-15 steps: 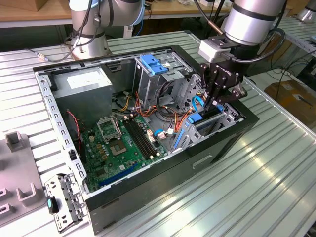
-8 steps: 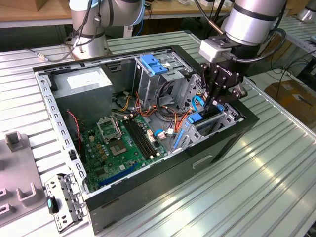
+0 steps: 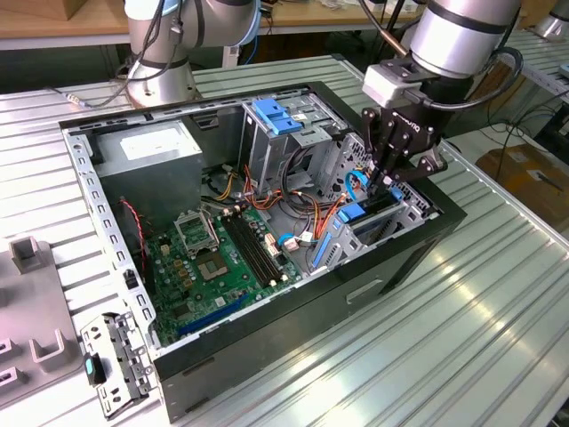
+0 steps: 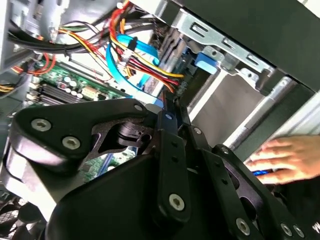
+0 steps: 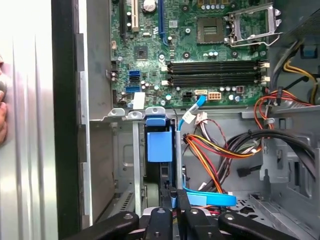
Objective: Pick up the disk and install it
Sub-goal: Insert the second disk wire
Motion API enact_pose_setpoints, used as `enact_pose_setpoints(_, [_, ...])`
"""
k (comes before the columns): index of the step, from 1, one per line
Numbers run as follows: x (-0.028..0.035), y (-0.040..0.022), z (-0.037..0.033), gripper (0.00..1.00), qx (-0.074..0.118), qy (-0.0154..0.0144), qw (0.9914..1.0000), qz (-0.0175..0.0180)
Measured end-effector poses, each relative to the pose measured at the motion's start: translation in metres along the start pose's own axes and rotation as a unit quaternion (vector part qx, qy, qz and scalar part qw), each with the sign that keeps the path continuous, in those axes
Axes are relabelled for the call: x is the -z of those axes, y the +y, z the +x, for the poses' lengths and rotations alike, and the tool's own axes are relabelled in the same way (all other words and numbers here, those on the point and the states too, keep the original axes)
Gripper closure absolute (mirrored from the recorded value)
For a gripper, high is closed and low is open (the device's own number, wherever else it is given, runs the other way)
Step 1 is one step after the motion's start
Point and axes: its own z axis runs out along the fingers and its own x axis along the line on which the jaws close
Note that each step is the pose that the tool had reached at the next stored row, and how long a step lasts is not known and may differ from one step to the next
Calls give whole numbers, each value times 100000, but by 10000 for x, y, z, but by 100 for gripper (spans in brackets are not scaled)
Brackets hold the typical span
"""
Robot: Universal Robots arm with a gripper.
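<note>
In the exterior view an open computer case (image 3: 267,222) lay on its side on a ribbed metal table (image 3: 462,320), with the green circuit board (image 3: 222,258) exposed in its floor and a grey power box (image 3: 151,156) in the far corner. A blue latch (image 3: 274,117) sat on top of the metal drive cage (image 3: 293,142). The arm's black gripper (image 3: 384,181) reached down over the bay at the exterior view's right end of the case, its fingers drawn close together on the top edge of the disk (image 3: 373,216), which stood on edge in that bay, a blue side rail showing along it. Beside the bay ran orange and yellow wires (image 3: 311,209) and a blue cable (image 3: 354,187). In the second wrist view the gripper's linkage (image 4: 150,165) took up the foreground, the fingers meeting near the blue cable (image 4: 122,52) and the bundle of coloured wires (image 4: 145,62); a person's hand (image 4: 287,157) was at the ribbed table beyond the case (off to one side, apart from the gripper). In the first wrist view the gripper (image 5: 174,202) was pinched nearly shut on the thin upper edge of the disk (image 5: 160,145), whose blue plastic piece sat in the slot of the grey bay, just short of the circuit board (image 5: 200,50) with its black memory slots (image 5: 215,72).
</note>
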Motion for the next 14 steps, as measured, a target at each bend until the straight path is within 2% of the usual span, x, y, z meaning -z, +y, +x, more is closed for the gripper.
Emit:
enact_pose_setpoints(1, [-1,0,11,84,8,-698,99998,-26])
enact_pose_setpoints(2, [-2,-1,26,84,17,-1264,99992,-48])
enact_pose_setpoints(3, [-3,-2,49,84,22,-1673,99986,-62])
enact_pose_setpoints(10, [-10,-5,129,84,23,-1743,99985,-68])
enact_pose_setpoints(14, [-22,-5,134,84,22,-1751,99985,-68])
